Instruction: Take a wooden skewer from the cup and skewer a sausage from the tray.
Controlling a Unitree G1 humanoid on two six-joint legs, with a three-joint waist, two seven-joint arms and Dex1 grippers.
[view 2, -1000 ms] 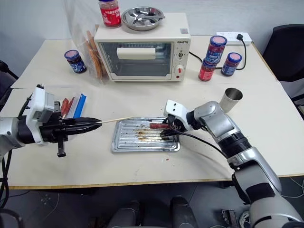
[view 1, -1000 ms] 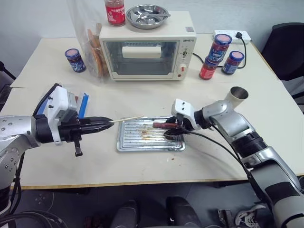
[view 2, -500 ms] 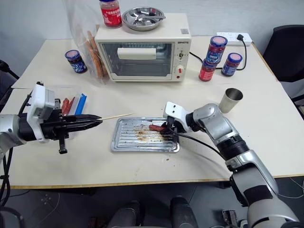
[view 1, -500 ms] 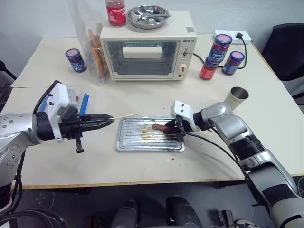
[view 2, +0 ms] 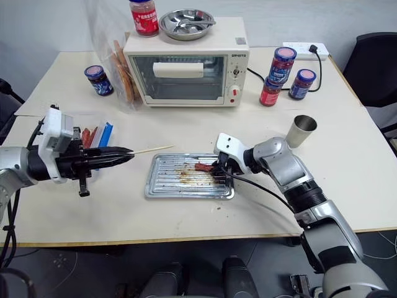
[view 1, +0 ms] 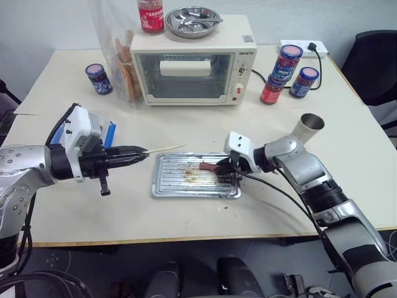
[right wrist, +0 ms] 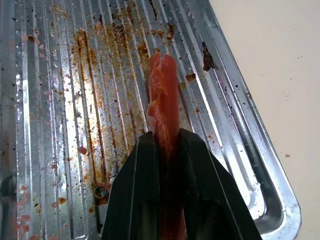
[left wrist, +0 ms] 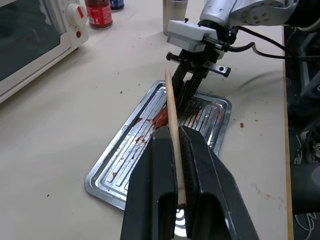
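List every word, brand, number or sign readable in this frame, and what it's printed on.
Oven: a small dark brand word at the top right of its front, too small to read.
Oven knobs: markings around them, illegible.
Red jar on the oven: label print blurred.
Jars beside the oven: labels unreadable.

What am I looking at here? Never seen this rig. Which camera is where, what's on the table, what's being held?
It is a two-armed humanoid robot at a table. The two wide pictures come from a stereo camera on its head; the two close-ups come from a camera on each wrist.

The left gripper is shut on the wooden skewer, which points toward the tray. The right gripper is closed on the sausage over the tray's ridged floor.

Also on the table: the cup, a toaster oven with a steel dish on top, and several jars.
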